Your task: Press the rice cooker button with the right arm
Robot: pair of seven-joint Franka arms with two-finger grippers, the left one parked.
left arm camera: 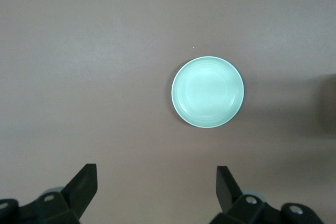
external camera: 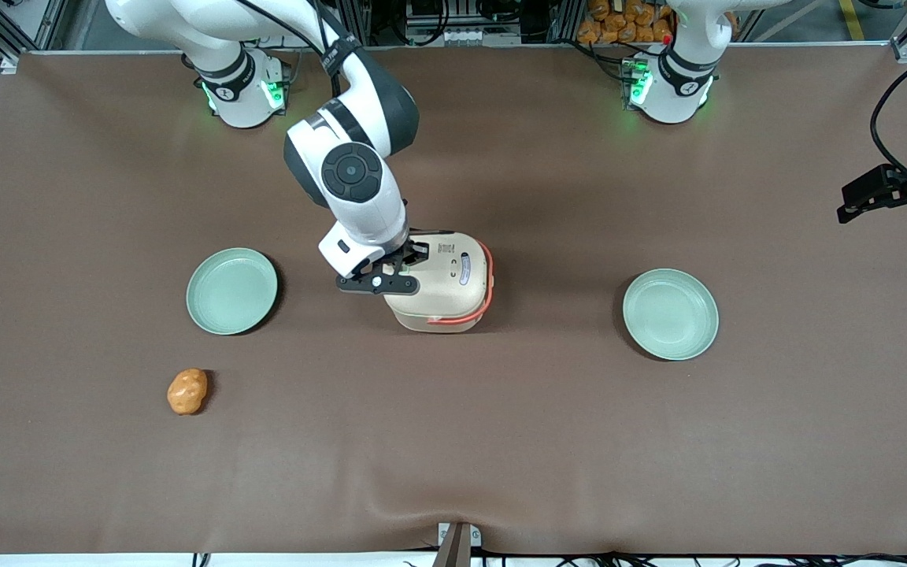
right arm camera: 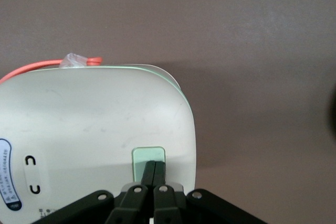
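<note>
Rice cooker (external camera: 442, 283) at mid-table, between two green plates (external camera: 231, 290) (external camera: 670, 313), lid down. The right arm (external camera: 351, 169) holds its gripper (right arm camera: 154, 174) over the lid edge, fingers (right arm camera: 149, 174) pressed together, tips on the pale green button (right arm camera: 148, 157). Risk: the tips sit at the button's edge, so an off-centre push may slip onto the plain lid, or tip or slide the light cooker. An orange lump (external camera: 187, 391) lies well apart.
</note>
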